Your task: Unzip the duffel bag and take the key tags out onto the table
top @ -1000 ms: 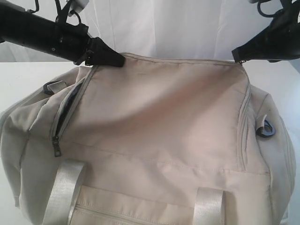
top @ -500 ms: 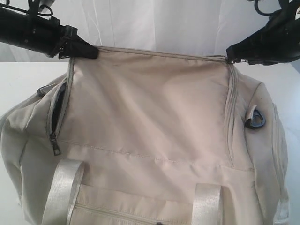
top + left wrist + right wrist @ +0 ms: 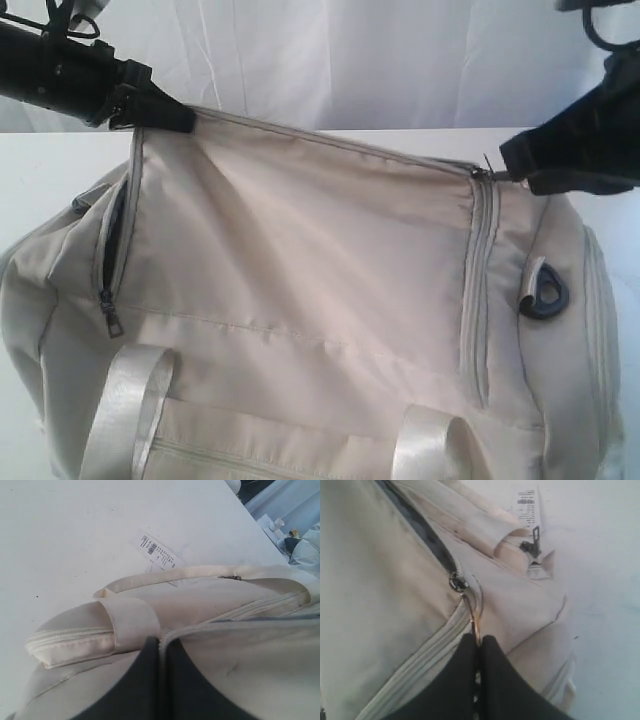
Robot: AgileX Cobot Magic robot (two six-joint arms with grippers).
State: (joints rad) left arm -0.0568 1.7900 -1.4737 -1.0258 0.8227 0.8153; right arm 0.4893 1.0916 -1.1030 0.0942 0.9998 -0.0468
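The cream duffel bag [image 3: 300,290] fills the exterior view on the white table [image 3: 50,170]. My left gripper [image 3: 180,118] is shut on the bag's zipper edge at the top flap's far left corner [image 3: 161,641], holding it up. My right gripper [image 3: 510,160] is shut on a metal zipper pull [image 3: 470,607] at the flap's far right corner. The zipper is open along the far edge and part of the left side, where dark lining [image 3: 113,240] shows. A second zipper pull [image 3: 112,318] hangs on the left side. The key tags are hidden.
Pale webbing handles [image 3: 125,410] lie at the bag's near side. A black D-ring [image 3: 545,295] sits on the right end. A white barcode label [image 3: 157,552] lies on the table behind the bag. White drape [image 3: 350,60] backs the scene.
The right gripper has drawn the zipper pull toward the bag's near side along the flap's right side. The left gripper has drawn its corner to the left, and the flap has stretched taut.
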